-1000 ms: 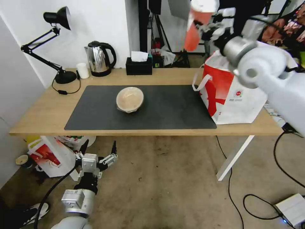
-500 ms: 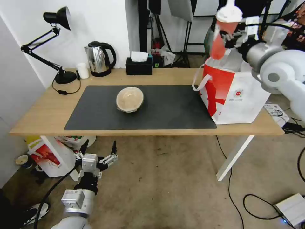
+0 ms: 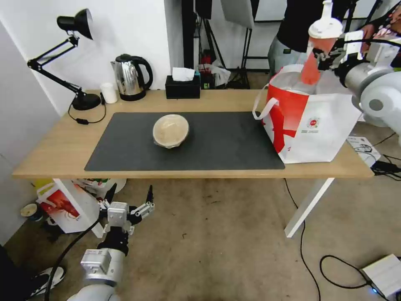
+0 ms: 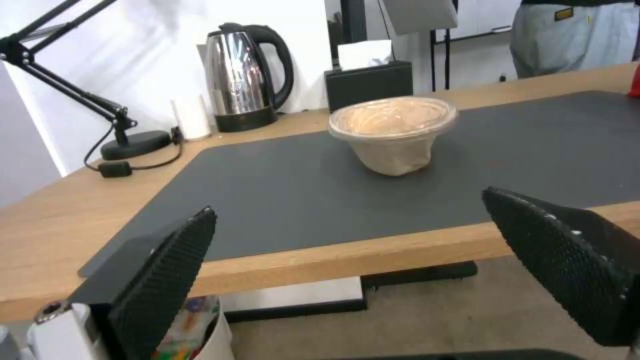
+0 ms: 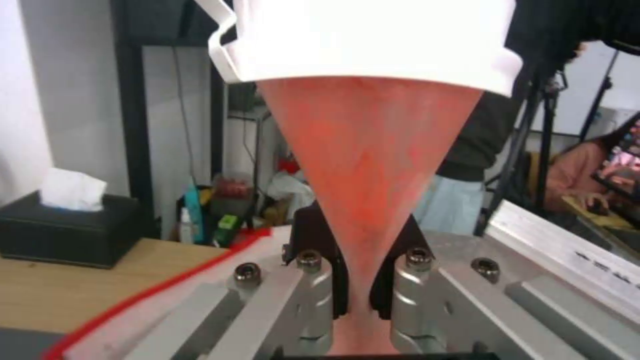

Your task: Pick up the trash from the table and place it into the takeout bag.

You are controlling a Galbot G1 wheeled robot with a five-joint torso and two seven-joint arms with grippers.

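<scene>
My right gripper (image 3: pixel 328 56) is shut on the red drink cup (image 3: pixel 312 67) with its white lid. It holds the cup tilted over the open top of the white-and-red takeout bag (image 3: pixel 309 125), at the right end of the table (image 3: pixel 50 154). In the right wrist view the fingers (image 5: pixel 313 280) clamp the narrow lower part of the cup (image 5: pixel 370 165). A beige lidded container (image 3: pixel 170 130) stands on the dark mat (image 3: pixel 225 142). My left gripper (image 3: pixel 129 198) is held open in front of the table's front edge. In its wrist view it (image 4: pixel 373 260) faces the container (image 4: pixel 393 132).
Along the table's back edge stand a black desk lamp (image 3: pixel 79 62), a small white cup (image 3: pixel 109 92), a steel kettle (image 3: pixel 130 77) and a black tissue box (image 3: pixel 182 85). A smaller bag (image 3: pixel 67 205) sits on the floor under the left end. Cables and a white box (image 3: pixel 386 274) lie at right.
My right arm has carried the drink cup to the right and lower, from beyond the bag's left side to over its opening. The left arm and the container have not moved.
</scene>
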